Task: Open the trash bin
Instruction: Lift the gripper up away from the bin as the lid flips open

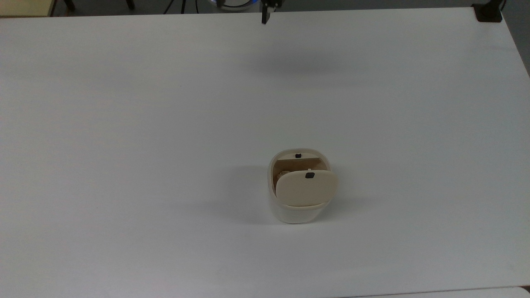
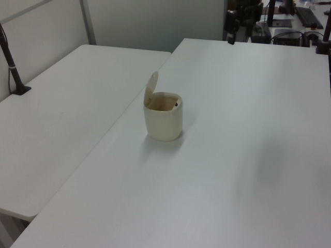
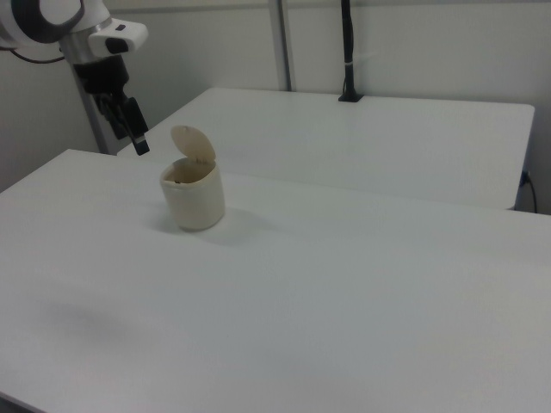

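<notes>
The cream-white trash bin [image 1: 296, 213] stands on the white table [image 1: 124, 124], a little to the right of centre in the top view. Its beige lid [image 1: 306, 190] is swung up on its hinge and stands nearly upright [image 2: 150, 87] [image 3: 193, 142]. The black push button [image 1: 297, 156] sits on the far rim, and something pale and crumpled [image 1: 283, 174] lies inside. My gripper [image 3: 139, 144] hangs in the air, open and holding nothing, to the right view's left of the bin [image 3: 195, 200] and apart from it. Its tip [image 1: 264, 17] pokes in at the top view's upper edge.
A second white table [image 2: 67, 103] adjoins along a seam. A black pole [image 3: 346, 52] is clamped to its far side [image 2: 11, 64]. A black clamp [image 1: 488, 12] sits at the top view's upper right corner. Equipment [image 2: 269, 23] stands behind the table.
</notes>
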Motion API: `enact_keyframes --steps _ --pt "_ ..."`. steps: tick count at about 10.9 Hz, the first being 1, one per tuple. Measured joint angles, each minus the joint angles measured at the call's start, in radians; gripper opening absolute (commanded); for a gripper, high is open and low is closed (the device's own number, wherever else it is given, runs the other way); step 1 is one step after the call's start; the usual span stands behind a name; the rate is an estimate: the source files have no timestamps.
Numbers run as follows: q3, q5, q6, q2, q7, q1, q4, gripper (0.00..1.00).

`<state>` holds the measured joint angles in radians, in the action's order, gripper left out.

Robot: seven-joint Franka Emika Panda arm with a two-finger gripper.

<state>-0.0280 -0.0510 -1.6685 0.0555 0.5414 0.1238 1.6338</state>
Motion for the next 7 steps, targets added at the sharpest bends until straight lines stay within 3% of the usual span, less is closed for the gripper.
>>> enact_keyframes --steps 3,7 --pt "0.001 0.077 0.077 0.043 -0.167 -0.101 0.002 1.0" --pt "0.002 0.086 0.066 0.047 -0.4 -0.157 0.003 1.0"
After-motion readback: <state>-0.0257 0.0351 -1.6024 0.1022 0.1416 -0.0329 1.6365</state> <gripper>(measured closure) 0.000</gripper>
